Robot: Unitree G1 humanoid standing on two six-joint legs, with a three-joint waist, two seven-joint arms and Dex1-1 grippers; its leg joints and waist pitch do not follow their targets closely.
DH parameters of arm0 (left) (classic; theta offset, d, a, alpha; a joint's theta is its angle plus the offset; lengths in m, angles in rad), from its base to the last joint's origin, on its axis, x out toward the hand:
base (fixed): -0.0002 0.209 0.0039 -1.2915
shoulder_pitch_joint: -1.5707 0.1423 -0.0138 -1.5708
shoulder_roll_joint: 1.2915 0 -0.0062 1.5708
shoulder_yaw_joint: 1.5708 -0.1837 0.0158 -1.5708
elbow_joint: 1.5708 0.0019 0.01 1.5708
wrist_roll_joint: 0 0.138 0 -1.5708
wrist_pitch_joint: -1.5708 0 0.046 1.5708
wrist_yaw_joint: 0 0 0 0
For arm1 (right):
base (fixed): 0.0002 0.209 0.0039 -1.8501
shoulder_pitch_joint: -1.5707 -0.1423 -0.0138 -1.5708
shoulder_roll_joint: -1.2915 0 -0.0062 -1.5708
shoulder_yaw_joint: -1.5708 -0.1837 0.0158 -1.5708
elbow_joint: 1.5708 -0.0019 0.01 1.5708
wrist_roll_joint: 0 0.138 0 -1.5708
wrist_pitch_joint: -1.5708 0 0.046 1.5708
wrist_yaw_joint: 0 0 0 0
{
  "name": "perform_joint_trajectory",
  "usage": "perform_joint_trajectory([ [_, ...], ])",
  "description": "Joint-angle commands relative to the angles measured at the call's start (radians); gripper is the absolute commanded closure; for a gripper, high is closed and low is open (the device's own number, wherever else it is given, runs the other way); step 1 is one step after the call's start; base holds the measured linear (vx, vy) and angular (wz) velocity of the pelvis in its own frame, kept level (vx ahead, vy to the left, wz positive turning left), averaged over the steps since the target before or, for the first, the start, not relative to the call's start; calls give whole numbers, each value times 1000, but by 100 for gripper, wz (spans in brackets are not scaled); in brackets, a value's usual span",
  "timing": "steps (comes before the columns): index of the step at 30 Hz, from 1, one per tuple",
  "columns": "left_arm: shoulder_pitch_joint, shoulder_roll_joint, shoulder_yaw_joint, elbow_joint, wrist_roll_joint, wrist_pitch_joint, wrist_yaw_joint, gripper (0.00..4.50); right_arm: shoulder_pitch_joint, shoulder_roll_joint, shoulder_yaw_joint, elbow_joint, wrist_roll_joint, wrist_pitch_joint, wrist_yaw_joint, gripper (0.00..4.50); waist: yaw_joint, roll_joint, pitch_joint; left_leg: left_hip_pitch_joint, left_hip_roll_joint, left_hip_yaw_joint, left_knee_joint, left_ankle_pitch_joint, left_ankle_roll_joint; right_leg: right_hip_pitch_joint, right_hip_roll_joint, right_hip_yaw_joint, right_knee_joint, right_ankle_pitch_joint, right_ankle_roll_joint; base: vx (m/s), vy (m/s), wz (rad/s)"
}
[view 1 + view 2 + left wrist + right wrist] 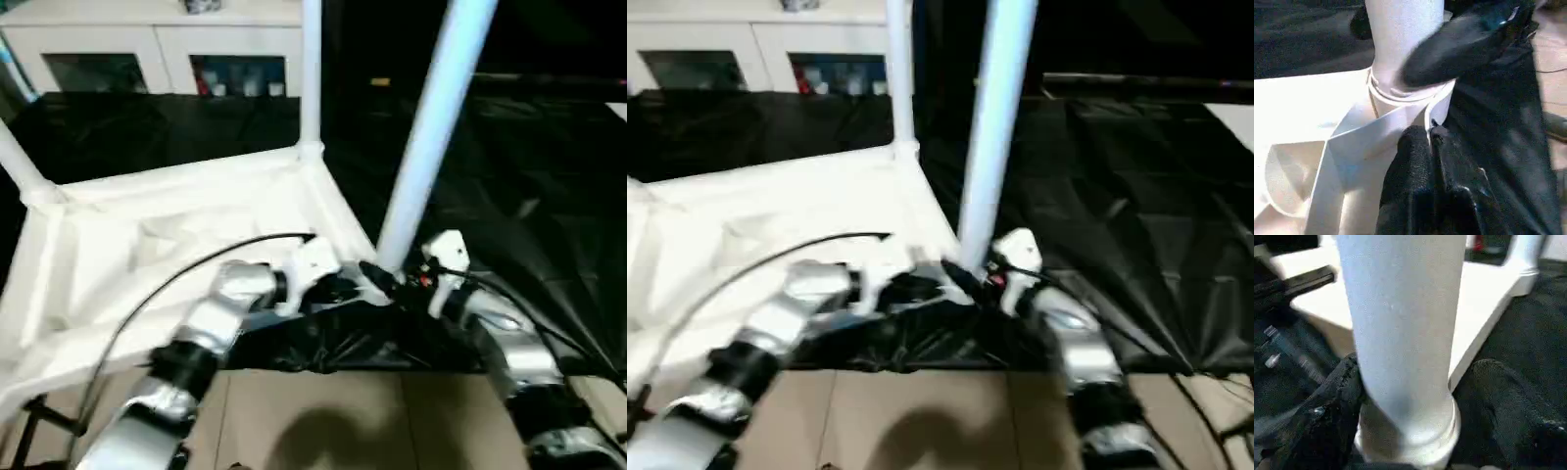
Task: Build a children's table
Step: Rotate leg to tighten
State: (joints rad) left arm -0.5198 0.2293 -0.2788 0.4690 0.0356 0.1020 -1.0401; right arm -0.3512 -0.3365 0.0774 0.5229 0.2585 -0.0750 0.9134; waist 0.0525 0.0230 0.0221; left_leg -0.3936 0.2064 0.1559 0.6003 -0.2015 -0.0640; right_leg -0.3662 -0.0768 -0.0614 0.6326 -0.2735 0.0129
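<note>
- While the table top (147, 264) lies upside down on the black sheet (529, 215), ribs facing up, the leg-fitting step looks nearly wrapped up: legs already stand in the far corner (311, 69) and the left corner (20, 166).
- Near-corner leg (431, 127) stands in its socket (1400, 95), leaning a bit off vertical, so my guess is it isn't fully seated or is just being let go.
- Left pincer (1425, 161) is closed, fingertips pinched together on the top's rim wall just beside that socket, looks like it's steadying the top.
- Right pincer (1415, 401) has its fingers spread either side of the leg's base, one finger (1337, 406) touching, the other (1503, 396) standing off, so not a real clamp.
- Next move, I reckon: check the leg is pushed home and straight, then back both arms off without knocking it.
</note>
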Motion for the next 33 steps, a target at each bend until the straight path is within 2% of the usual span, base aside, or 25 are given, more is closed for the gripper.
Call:
perform_joint_trajectory([
  [1, 7, 50, 68, -79, -44, 20, -39, 396, 10, -57, -45, 8, -7, 29, -23, 77, 1, -13, -55, 19, 31, 0, -53, 48, 187, 51, -58, 34, -42, 406, -292, 0, 0, 0],
  [4, 22, 74, 62, -122, -56, 54, -69, 390, 7, -25, -16, -37, -39, 56, -67, 77, 1, -10, -50, 25, 29, 4, -54, 55, 164, 44, -55, 38, -43, 365, -314, 0, 0, 0],
  [5, 22, 74, 62, -122, -56, 54, -69, 390, 7, -25, -16, -37, -39, 56, -67, 77, 1, -10, -50, 25, 29, 4, -54, 55, 164, 44, -55, 38, -43, 365, -314, 0, 0, 0],
  [6, 23, 83, 64, -130, -72, 61, -71, 358, 2, -5, -4, -56, -48, 74, -84, 77, 0, -17, -45, 20, 25, 7, -56, 43, 156, 47, -55, 40, -45, 331, -308, 0, 0, 0],
  [8, 23, 90, 65, -134, -84, 69, -76, 359, 2, 4, 5, -71, -49, 88, -89, 77, 2, -16, -45, 26, 27, 9, -57, 24, 146, 44, -56, 43, -46, 301, -302, 0, 0, 0],
  [12, 17, 106, 68, -113, -93, 71, -78, 359, 12, 34, 39, -112, -58, 111, -116, 77, 3, -17, -47, 26, 24, 11, -55, 50, 135, 44, -52, 47, -42, 344, -288, 0, 0, 0],
  [14, 18, 92, 74, -103, -110, 98, -85, 359, 14, 63, 56, -111, -69, 109, -133, 77, 2, -17, -46, 25, 23, 12, -55, 47, 126, 44, -52, 48, -41, 349, -288, 0, 0, 0],
  [18, 4, 49, 58, -48, -86, 95, -33, 359, 1, 138, 97, -82, -121, 100, -194, 77, -5, -18, -46, 24, 20, 13, -55, 41, 114, 46, -52, 50, -41, 362, -288, 0, 0, 0],
  [23, -6, 36, 37, -16, -79, 120, -15, 359, 10, 126, 99, -137, -114, 138, -201, 77, -8, -12, -47, 25, 21, 11, -55, 21, 107, 48, -52, 52, -41, 371, -279, 0, 0, 0],
  [27, -14, 40, 31, 19, -52, 123, 17, 359, 28, 111, 87, -184, -116, 157, -195, 77, -6, -15, -47, 24, 20, 11, -55, 14, 107, 50, -51, 52, -41, 374, -274, 0, 0, 0],
  [28, -13, 41, 37, 15, -63, 124, 5, 342, 31, 107, 83, -193, -117, 160, -192, 77, -7, -16, -46, 25, 20, 11, -55, 5, 104, 49, -51, 52, -43, 362, -274, 0, 0, 0],
  [29, -13, 42, 39, 14, -66, 125, 2, 324, 32, 106, 82, -195, -117, 161, -191, 77, -6, -11, -47, 25, 21, 10, -55, 6, 102, 50, -52, 52, -42, 361, -276, 0, 0, 0],
  [30, -12, 44, 54, -4, -98, 148, -22, 324, 34, 97, 81, -202, -115, 164, -190, 77, -7, -14, -46, 25, 20, 11, -55, 4, 99, 49, -51, 52, -43, 360, -279, 0, 0, 0],
  [32, -12, 45, 58, -8, -108, 156, -28, 321, 34, 93, 80, -202, -115, 165, -189, 77, -6, -14, -47, 25, 20, 12, -55, 6, 99, 48, -50, 52, -42, 361, -283, 0, 0, 0],
  [33, -16, 52, 80, -13, -126, 156, -29, 294, 33, 82, 80, -203, -115, 167, -184, 77, -5, -14, -47, 25, 19, 12, -54, 10, 100, 49, -50, 53, -41, 367, -285, 0, 0, 0],
])
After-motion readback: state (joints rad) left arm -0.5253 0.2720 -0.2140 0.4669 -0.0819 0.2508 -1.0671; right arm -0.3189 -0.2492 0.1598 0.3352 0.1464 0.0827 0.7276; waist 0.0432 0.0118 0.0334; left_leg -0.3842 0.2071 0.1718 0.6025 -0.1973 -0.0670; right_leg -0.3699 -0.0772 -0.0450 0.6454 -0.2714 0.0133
